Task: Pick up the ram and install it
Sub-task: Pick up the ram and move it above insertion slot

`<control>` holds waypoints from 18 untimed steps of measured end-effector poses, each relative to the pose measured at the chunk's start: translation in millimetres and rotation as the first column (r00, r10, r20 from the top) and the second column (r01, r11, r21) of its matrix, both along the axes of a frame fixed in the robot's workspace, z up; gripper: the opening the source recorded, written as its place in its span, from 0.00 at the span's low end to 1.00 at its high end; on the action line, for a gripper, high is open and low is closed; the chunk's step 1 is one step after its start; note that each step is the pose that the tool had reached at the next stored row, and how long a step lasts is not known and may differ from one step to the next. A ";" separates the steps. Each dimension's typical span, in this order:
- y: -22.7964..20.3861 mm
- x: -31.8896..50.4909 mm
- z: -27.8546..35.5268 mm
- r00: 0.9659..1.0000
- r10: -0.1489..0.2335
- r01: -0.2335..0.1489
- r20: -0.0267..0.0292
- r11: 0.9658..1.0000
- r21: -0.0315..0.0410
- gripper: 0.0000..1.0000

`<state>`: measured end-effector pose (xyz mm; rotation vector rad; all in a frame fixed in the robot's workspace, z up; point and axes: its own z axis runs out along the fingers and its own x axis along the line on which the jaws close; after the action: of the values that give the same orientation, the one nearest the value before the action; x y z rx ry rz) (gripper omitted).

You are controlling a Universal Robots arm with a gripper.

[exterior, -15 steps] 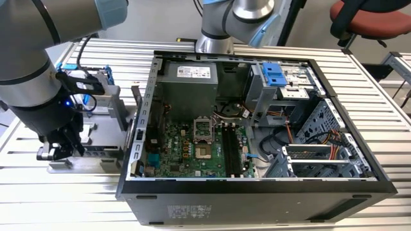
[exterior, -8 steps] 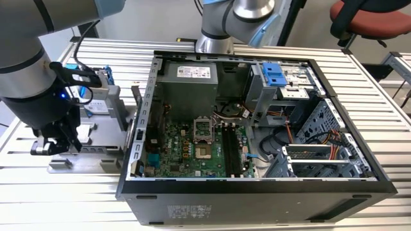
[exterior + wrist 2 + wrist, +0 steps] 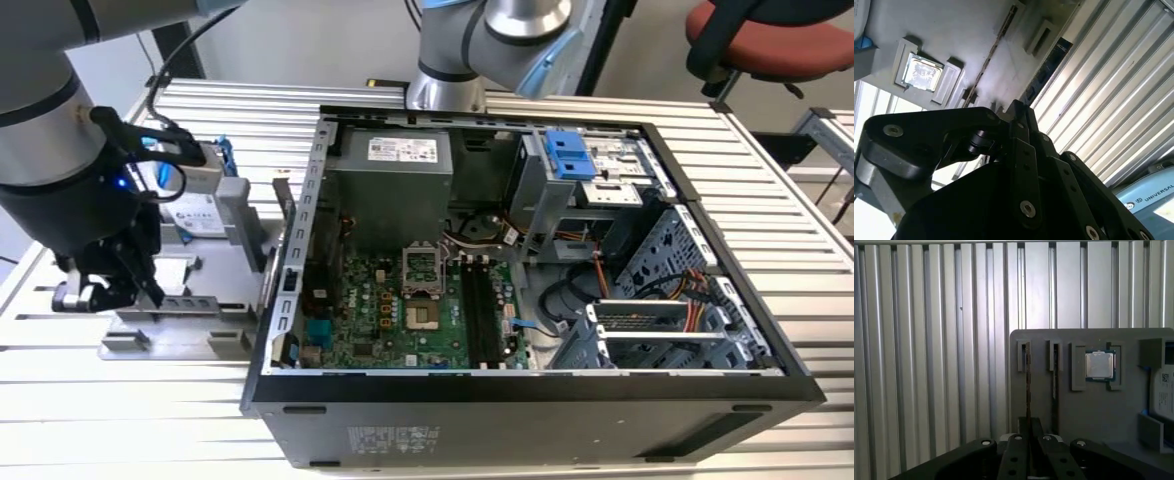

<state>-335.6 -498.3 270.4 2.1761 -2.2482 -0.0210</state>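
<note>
My fingers (image 3: 1024,429), drawn close together, grip the long thin dark ram stick (image 3: 1027,385), stood on edge in a grey slotted holder (image 3: 1094,425) at the exterior view's left, presumably leaving both faces grippable.

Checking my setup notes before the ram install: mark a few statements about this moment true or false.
1. The computer case lies open, its motherboard showing. True.
2. The ram stands on edge in the gray holder. True.
3. The gripper is inside the case. False: it is at the holder, outside the case.
4. The square chip lies on the slatted table. False: it sits in a holder recess.
</note>
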 end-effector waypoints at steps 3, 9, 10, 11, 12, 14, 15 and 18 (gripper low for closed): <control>0.0 0.0 5.7 1.000 0.000 0.000 0.000 1.000 0.000 0.00; 0.0 0.0 17.7 1.000 0.000 0.000 0.000 1.000 0.000 0.00; 0.0 0.0 19.9 1.000 0.000 0.000 0.000 1.000 0.000 0.00; 0.0 0.0 22.2 1.000 0.000 0.000 0.000 1.000 0.000 0.00; 0.0 0.0 24.5 1.000 0.000 0.000 0.000 1.000 0.000 0.00; 0.0 -0.1 29.1 1.000 0.000 0.000 0.000 1.000 0.000 0.00; 0.0 0.0 31.6 1.000 0.000 0.000 0.000 1.000 0.000 0.00; 0.0 0.0 38.9 1.000 0.000 0.000 0.000 1.000 0.000 0.00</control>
<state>-335.6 -498.3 309.3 2.1766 -2.2479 -0.0210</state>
